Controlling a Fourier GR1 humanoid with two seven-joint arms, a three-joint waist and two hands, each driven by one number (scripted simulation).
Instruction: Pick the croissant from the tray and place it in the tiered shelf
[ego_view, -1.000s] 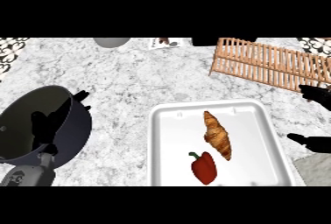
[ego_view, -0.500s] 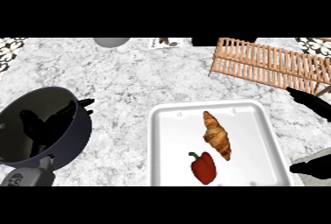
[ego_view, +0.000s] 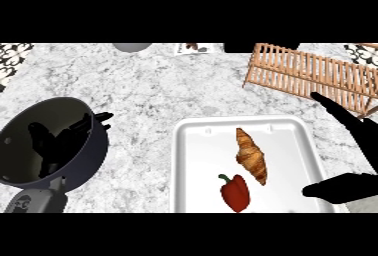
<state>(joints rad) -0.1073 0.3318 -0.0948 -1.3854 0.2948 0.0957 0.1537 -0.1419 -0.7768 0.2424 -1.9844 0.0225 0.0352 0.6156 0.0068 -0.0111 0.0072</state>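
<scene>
A golden-brown croissant (ego_view: 251, 155) lies lengthwise in the white tray (ego_view: 198, 165), just above a red bell pepper (ego_view: 235, 192). The wooden slatted tiered shelf (ego_view: 314, 76) stands at the back right. My right hand (ego_view: 356, 145) hangs over the tray's right edge, open, fingers stretched toward the shelf and thumb pointing left near the tray's lower right corner. It is to the right of the croissant and does not touch it. My left hand (ego_view: 57, 142) rests open at the left, fingers pointing right across the rim, at the opening of a dark pot.
A large dark pot (ego_view: 52, 142) sits at the left of the marble counter. A grey bowl (ego_view: 133, 46) and a small printed card (ego_view: 198, 48) lie at the back edge. Patterned tiles show in both far corners.
My right hand has moved left and inward from the right edge, now reaching over the tray's right rim. The left hand has barely shifted. Croissant and pepper are unmoved.
</scene>
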